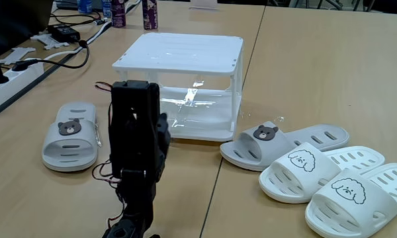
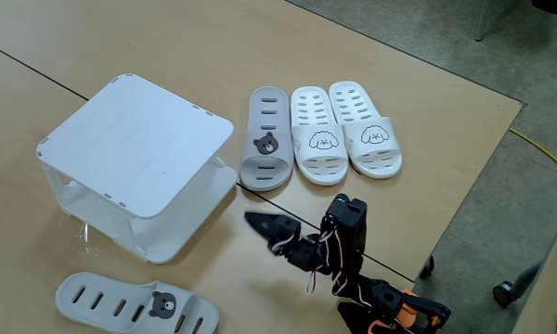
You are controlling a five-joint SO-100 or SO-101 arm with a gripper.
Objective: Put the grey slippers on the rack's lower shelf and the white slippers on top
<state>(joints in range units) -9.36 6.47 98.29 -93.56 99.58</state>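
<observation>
- A black robot arm stands on a wooden table [image 1: 317, 73], its gripper [image 2: 260, 223] raised just in front of the rack's open side in a fixed view; the same gripper [image 1: 135, 109] faces away from the camera in the other fixed view.
- The pincer holds nothing and touches nothing. From above it shows as one dark pointed shape, so whether its fingers are parted or closed cannot be told.
- The rack [image 1: 185, 56] [image 2: 139, 139] sits mid-table; the lower shelf [image 1: 202, 122] is glossy and bare, and its solid top carries nothing.
- One of the grey slippers [image 1: 69, 135] [image 2: 135, 304] lies apart, left of the rack in the view from behind the arm.
- The other grey slipper [image 1: 258, 145] [image 2: 266, 139] lies just beside the rack's right near corner in that view, bear badge up.
- The white slippers [image 1: 324, 168] [image 2: 343, 130] lie side by side on the table to the right of that grey one, the nearer white slipper touching or almost touching it.
- Cables and a power strip [image 1: 13, 76] run along the far left edge in that view.
</observation>
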